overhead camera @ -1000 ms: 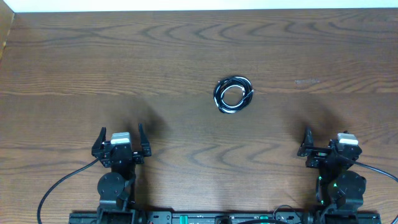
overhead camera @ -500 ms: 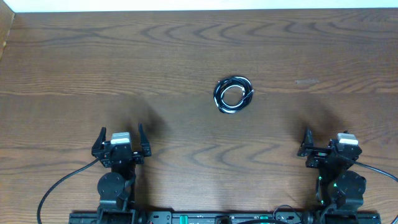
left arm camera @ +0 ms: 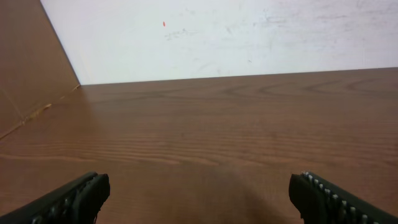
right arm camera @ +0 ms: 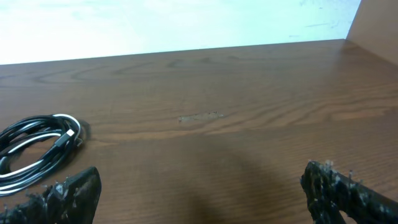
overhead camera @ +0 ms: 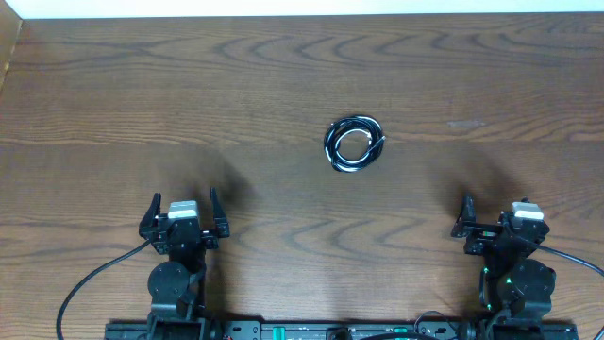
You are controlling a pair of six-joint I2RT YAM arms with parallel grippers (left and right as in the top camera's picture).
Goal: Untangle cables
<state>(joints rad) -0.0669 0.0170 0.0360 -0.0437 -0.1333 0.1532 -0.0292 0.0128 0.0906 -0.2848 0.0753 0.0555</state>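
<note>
Mounting rail (overhead camera: pixel 283 331) runs along the bottom edge of the overhead view, and both arms stand on it. Just above it, in the lower left of the frame, the left gripper (overhead camera: pixel 184 196) rests over the brown wooden table (overhead camera: pixel 283 76) with its two black fingers spread wide and nothing between them. A thick black lead (overhead camera: pixel 90 283) curves away from that arm toward the lower left corner. In the lower right the right gripper (overhead camera: pixel 497 215) also stands with its fingers far apart and empty. The left wrist view shows the same wide gap (left arm camera: pixel 199 193), with only bare wood ahead and a white wall (left arm camera: pixel 217 37) beyond. In the right wrist view the fingertips sit at the two bottom corners (right arm camera: pixel 199 186).

Farther up, a little right of the overhead frame's centre, the cables (overhead camera: pixel 353 144) lie flat on the table as one small round coil, well apart from both grippers. The right wrist view catches them at its left edge, where the black cable (right arm camera: pixel 28 129) and the white cable (right arm camera: pixel 25 169) loop together, the strands overlapping
</note>
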